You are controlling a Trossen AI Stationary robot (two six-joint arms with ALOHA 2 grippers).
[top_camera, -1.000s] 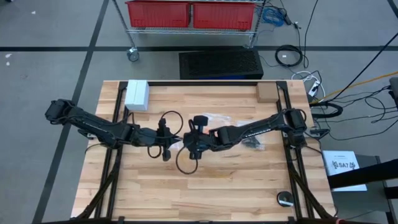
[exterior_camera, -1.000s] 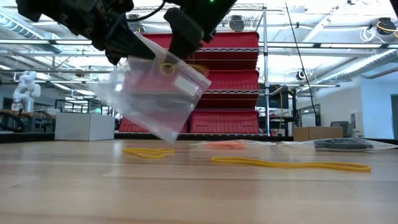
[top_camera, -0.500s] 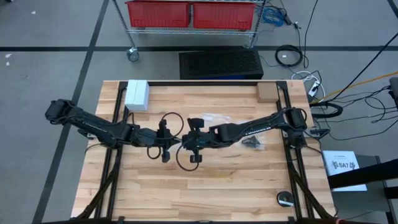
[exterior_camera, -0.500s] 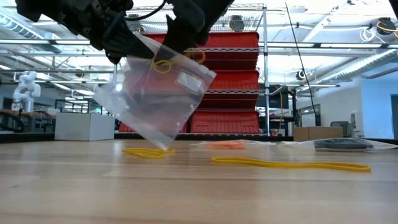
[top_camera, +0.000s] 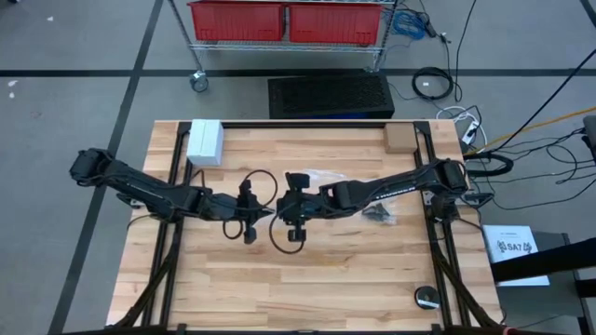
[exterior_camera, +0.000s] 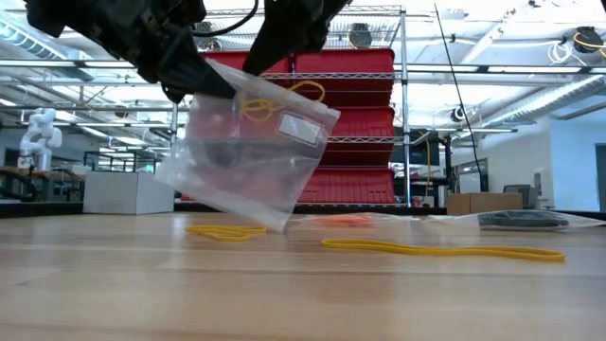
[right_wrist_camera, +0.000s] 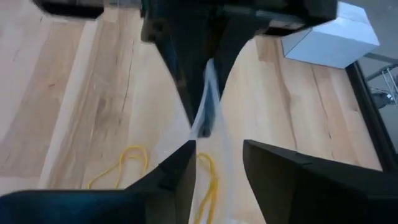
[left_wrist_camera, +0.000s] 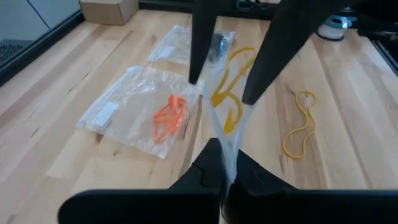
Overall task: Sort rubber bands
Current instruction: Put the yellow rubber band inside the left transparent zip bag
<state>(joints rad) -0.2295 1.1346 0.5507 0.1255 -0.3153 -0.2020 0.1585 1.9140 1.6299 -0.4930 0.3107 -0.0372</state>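
A clear plastic bag [exterior_camera: 248, 156] hangs tilted above the table's middle with a yellow rubber band [exterior_camera: 275, 97] in its upper part. My left gripper [left_wrist_camera: 222, 163] is shut on the bag. My right gripper [right_wrist_camera: 217, 167] is open just above the bag's mouth, a finger [left_wrist_camera: 200, 43] on either side of it, nothing between them. On the table lie two yellow bands [exterior_camera: 225, 231] [exterior_camera: 440, 250], a flat bag holding orange bands [left_wrist_camera: 169, 117] and a bag with black bands [top_camera: 377, 214]. My left gripper pinches the clear bag's upper edge [left_wrist_camera: 228, 146] between its two fingers, at one end of the mouth. The fingers come slanting down from the table's left. The bag hangs below them, tilted, lifted clear of the table.
A white box [top_camera: 205, 141] stands at the far left of the table and a cardboard box [top_camera: 399, 138] at the far right. A small black round thing [top_camera: 427, 298] sits near the front right corner. Black cable loops [top_camera: 279, 244] hang from both arms.
My right gripper has opened, let go of the yellow band and risen a little away from the bag's mouth. The band now lies inside the bag's upper part. The bag has swung slightly toward the table's right, its held edge staying in my left gripper.
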